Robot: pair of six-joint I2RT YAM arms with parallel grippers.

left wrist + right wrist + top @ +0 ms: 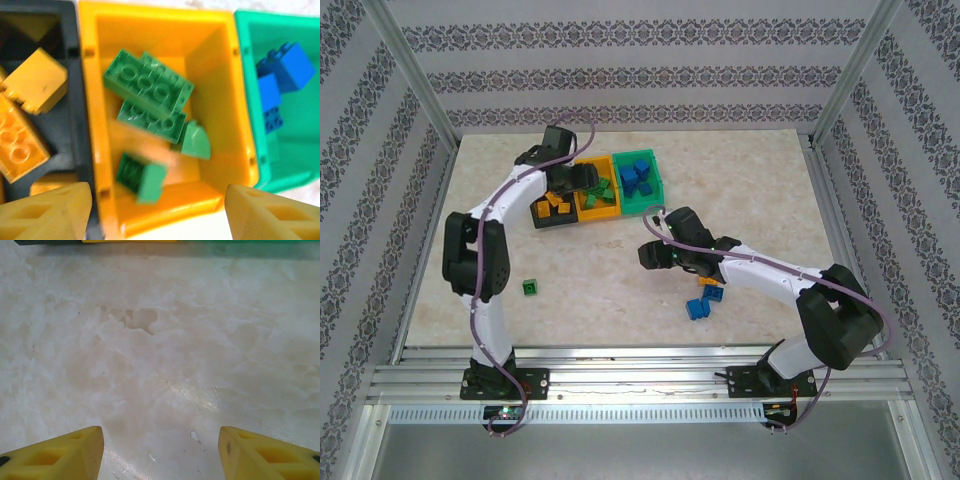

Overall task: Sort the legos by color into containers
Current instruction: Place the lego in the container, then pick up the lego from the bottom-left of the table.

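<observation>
My left gripper (157, 202) has its jaws apart and empty above the yellow-orange bin (215, 60), where a blurred green brick (140, 177) sits, and my right gripper (160, 440) is open over bare table (160, 340), so I judge this a drop, with the loose green lego (530, 287) to fetch next.

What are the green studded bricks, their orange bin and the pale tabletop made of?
Green studded bricks: likely hard moulded plastic, glossy, with crisp studs. Yellow-orange bin: plastic too, smooth, slightly shiny, notched rim. Pale tabletop: marble-like veining with a sheen; real stone or printed laminate, I cannot tell.
</observation>
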